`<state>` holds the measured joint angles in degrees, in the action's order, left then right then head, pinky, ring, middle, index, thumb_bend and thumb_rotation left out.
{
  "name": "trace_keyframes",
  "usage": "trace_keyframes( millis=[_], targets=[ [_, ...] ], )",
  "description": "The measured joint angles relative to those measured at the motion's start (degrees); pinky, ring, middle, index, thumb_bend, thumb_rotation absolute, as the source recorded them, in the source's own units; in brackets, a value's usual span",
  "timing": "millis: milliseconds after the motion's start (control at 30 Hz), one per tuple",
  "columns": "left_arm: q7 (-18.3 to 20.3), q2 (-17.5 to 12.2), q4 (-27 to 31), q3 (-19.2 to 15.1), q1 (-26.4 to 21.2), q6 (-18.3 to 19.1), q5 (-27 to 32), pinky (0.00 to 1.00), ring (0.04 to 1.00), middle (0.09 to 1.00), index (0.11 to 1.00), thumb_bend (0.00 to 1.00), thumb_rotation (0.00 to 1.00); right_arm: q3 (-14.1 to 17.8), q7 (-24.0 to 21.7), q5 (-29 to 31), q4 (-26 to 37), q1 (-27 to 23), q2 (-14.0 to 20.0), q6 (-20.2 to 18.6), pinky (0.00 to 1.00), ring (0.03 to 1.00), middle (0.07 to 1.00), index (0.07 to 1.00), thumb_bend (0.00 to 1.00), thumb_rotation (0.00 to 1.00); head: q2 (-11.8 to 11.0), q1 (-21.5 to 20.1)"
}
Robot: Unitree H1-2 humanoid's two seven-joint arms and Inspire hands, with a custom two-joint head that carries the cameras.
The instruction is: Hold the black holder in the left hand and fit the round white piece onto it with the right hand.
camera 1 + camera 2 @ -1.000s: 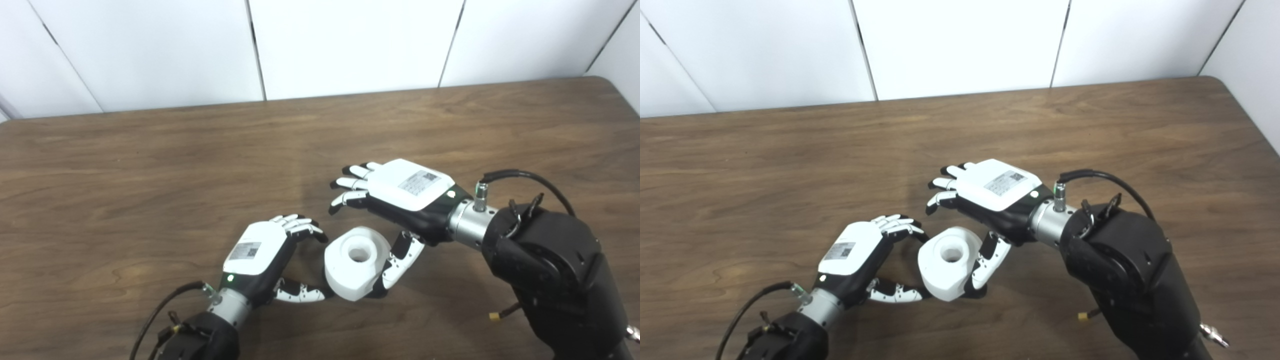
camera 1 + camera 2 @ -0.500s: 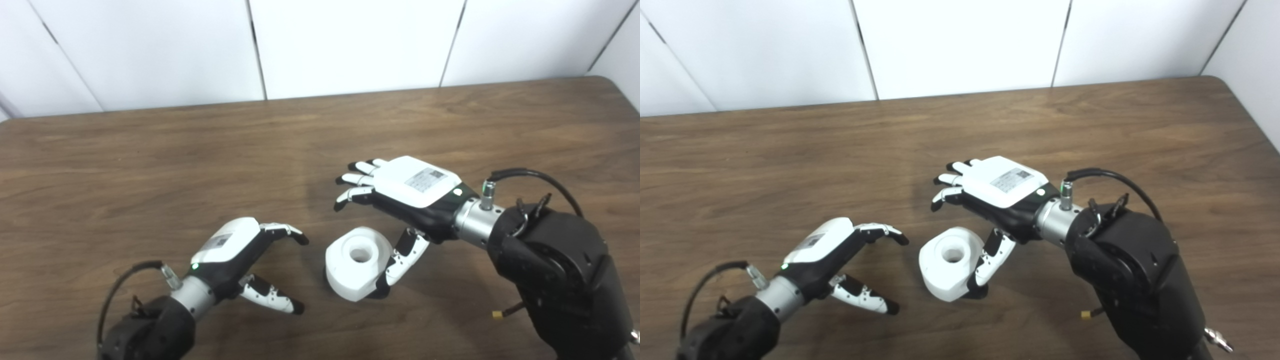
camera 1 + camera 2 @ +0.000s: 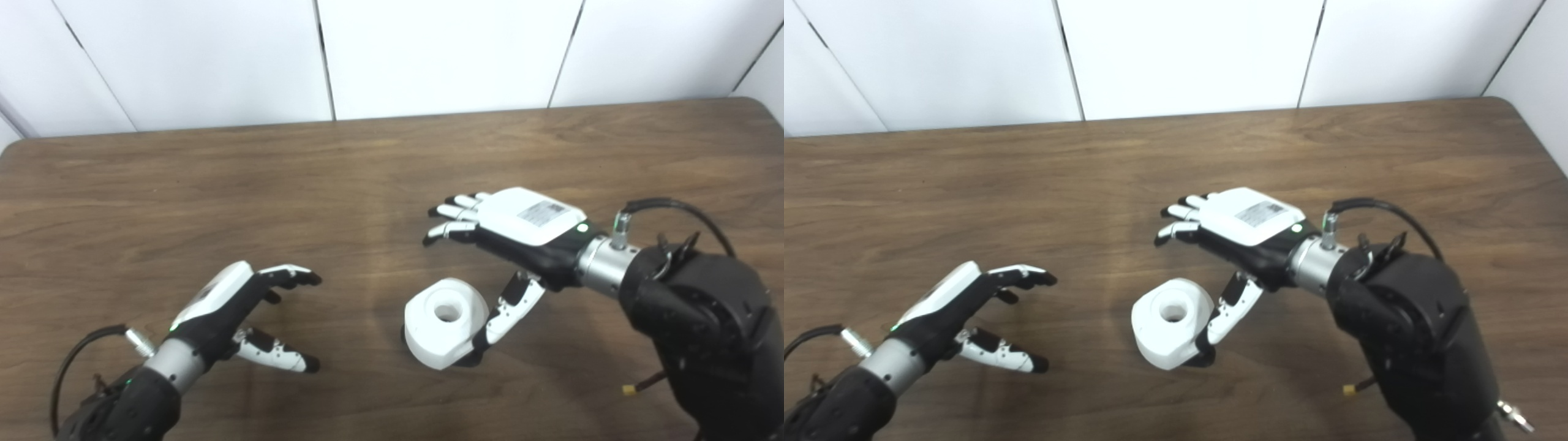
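White wall panels stand behind a brown wooden worktop [image 3: 184, 184]. Low on the left, the left hand [image 3: 236, 309] hovers with fingers [image 3: 288, 277] spread, grasping nothing, well apart from the round white piece [image 3: 444, 321] resting on the worktop near the middle. A dark base seems to sit beneath it, mostly hidden. Just to its right, the right hand [image 3: 520, 236] is released, its thumb touching the piece's side.

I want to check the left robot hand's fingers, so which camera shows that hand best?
The left eye view: the black-and-white left robot hand sits well inside the frame, open and holding nothing, wrist visible. The right eye view shows the same hand nearer the left edge, with its forearm cut off.
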<state>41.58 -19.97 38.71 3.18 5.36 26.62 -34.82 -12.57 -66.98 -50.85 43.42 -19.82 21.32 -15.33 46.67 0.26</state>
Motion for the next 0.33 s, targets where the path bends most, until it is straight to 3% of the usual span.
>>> trace_keyframes(
  millis=[233, 333],
  targets=[
    [-1.19, 0.3, 0.62, -4.49, 2.57, 0.17, 3.74, 0.77, 0.854, 0.854, 0.851, 0.93, 0.1, 0.31, -0.11, 0.87, 0.04, -3.93, 4.32, -3.59, 1.0, 1.0, 0.98, 0.887, 1.0, 0.43, -0.26, 0.0],
    [-2.04, 0.96, 0.77, -6.4, 3.52, 0.24, 4.56, 0.79, 0.869, 0.864, 0.861, 0.91, 0.14, 0.35, -0.08, 2.97, 0.04, -4.2, 6.01, -5.32, 1.0, 1.0, 0.979, 0.888, 1.0, 0.44, -0.26, 0.09]
  ],
)
